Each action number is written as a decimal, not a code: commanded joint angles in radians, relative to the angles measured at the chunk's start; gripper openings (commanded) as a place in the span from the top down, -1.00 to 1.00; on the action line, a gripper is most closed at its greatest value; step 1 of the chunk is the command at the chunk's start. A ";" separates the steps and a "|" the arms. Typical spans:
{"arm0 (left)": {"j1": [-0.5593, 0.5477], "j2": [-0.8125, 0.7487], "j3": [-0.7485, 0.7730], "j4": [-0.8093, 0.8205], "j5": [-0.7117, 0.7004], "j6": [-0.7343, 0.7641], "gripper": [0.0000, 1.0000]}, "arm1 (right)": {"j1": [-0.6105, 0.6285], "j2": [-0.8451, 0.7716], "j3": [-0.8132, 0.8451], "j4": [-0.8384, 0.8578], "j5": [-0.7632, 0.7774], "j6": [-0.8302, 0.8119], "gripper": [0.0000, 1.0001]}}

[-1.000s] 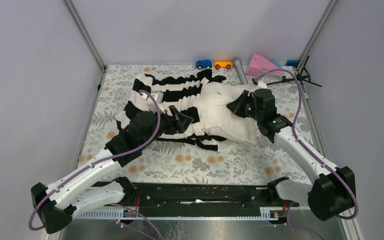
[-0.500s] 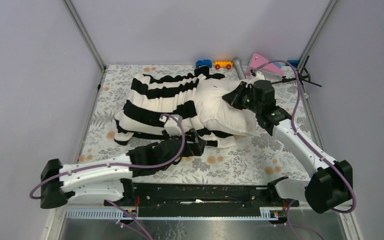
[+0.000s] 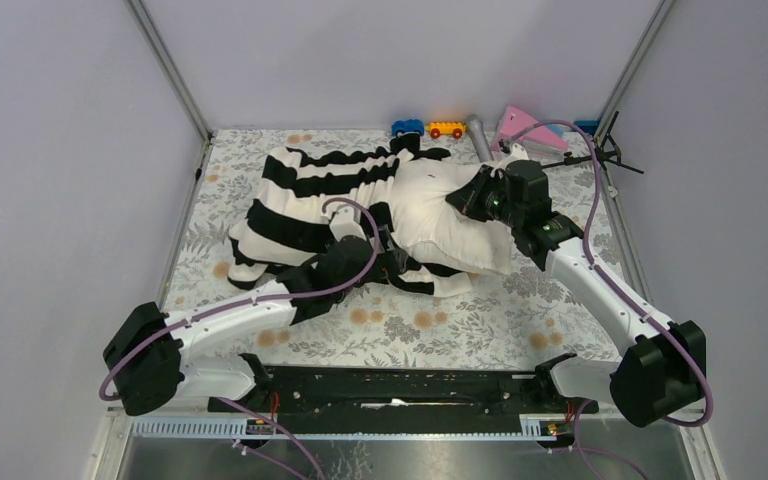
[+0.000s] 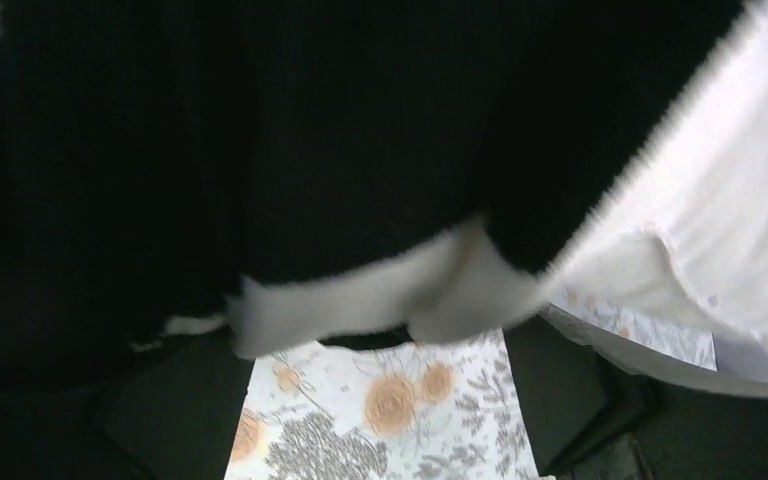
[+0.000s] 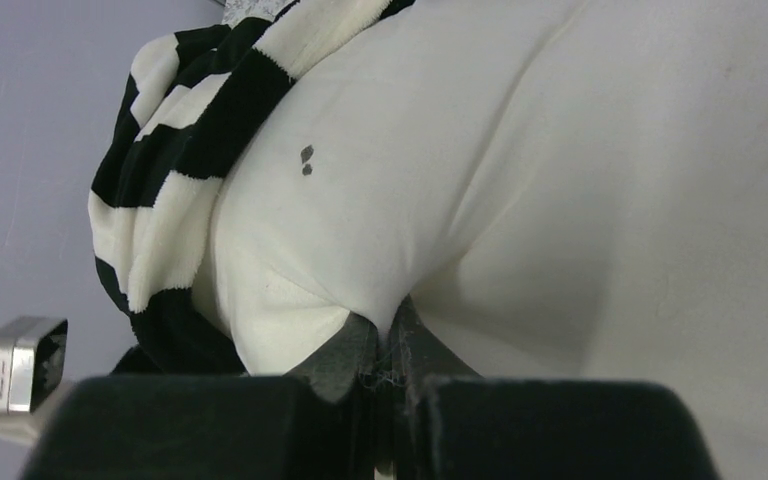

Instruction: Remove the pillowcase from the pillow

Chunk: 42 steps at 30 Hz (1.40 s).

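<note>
Flowery table (image 3: 440,325) lay below us. We had our left gripper (image 3: 390,263) spread wide at the near edge of the striped pillowcase (image 3: 310,195). Farther back, our right gripper (image 5: 390,345) pinched the cream pillow (image 3: 440,215), which stuck halfway out of the pillowcase.

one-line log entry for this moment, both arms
left gripper open at pillowcase edge | right gripper shut on pillow fabric | pillowcase bunched, partly off | removal not done

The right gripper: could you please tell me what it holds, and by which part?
The right gripper holds the pillow, jaws shut on a pinched fold of its bare cream fabric.
</note>
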 commanded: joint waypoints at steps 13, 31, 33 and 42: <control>0.501 -0.338 -0.296 -0.098 -0.109 -0.078 0.17 | -0.005 -0.213 0.007 -0.110 0.491 -0.091 1.00; 0.558 -0.527 -0.280 0.048 0.398 0.174 0.68 | -0.026 -0.170 -0.029 -0.042 0.140 -0.095 0.91; 0.513 -0.561 -0.303 0.125 0.486 0.176 0.53 | -0.027 -0.170 -0.031 -0.034 0.128 -0.096 0.91; -0.027 -0.370 -0.171 0.125 0.053 0.287 -0.98 | -0.026 -0.163 -0.060 0.009 0.084 -0.070 0.92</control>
